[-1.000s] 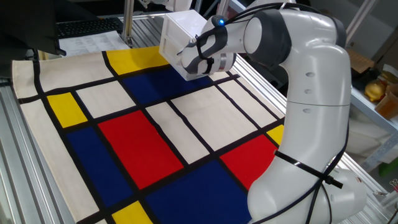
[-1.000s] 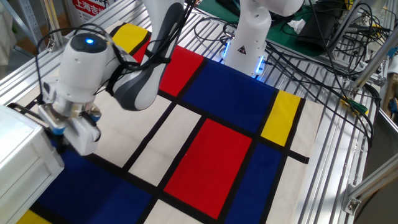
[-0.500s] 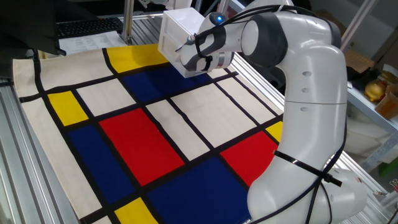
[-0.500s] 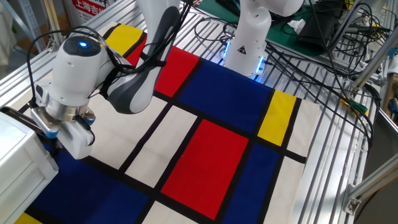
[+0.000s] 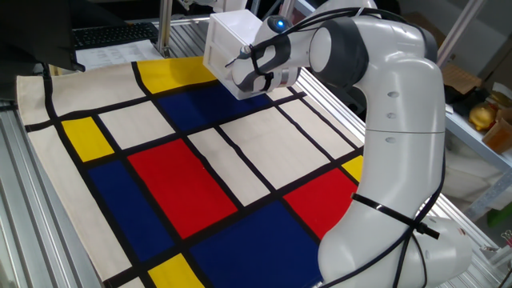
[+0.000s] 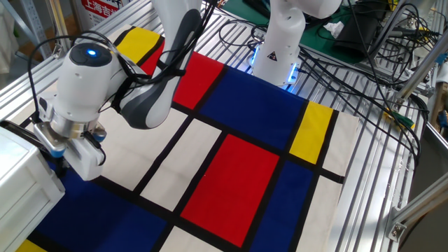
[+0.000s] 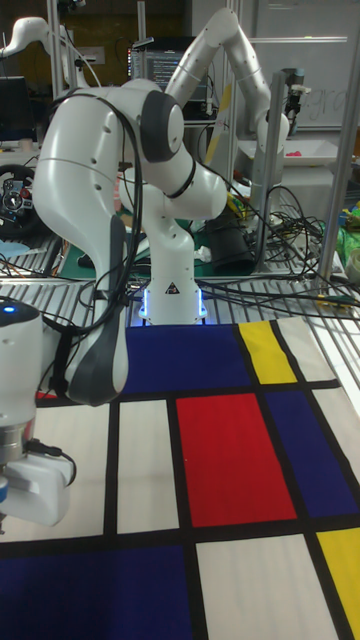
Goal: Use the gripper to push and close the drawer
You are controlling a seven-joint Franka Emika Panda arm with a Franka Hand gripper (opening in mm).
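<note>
The small white box cabinet (image 5: 226, 42) stands on the yellow patch at the far edge of the cloth, and shows at the left edge (image 6: 24, 183) in the other fixed view. My gripper (image 5: 242, 82) presses its white housing and short dark fingers (image 6: 57, 164) against the cabinet's face. The drawer lies behind the gripper, so its front and knob are hidden. No tan inside shows and no tray sticks out of the box. The fingers are too covered to read how they stand. In the tall fixed view only the gripper housing (image 7: 38, 488) appears, at the lower left.
A cloth of red, blue, yellow and white rectangles (image 5: 184, 176) covers the table. The arm's white base (image 6: 278, 42) stands at the cloth's edge with cables (image 6: 364, 63) beside it. Metal rails (image 5: 24, 200) frame the table. A keyboard and papers (image 5: 112, 36) lie to the left of the cabinet.
Over the last second the gripper has pushed a little further toward the cabinet, and the box has shifted slightly away with it. Since half a second ago hardly anything moves.
</note>
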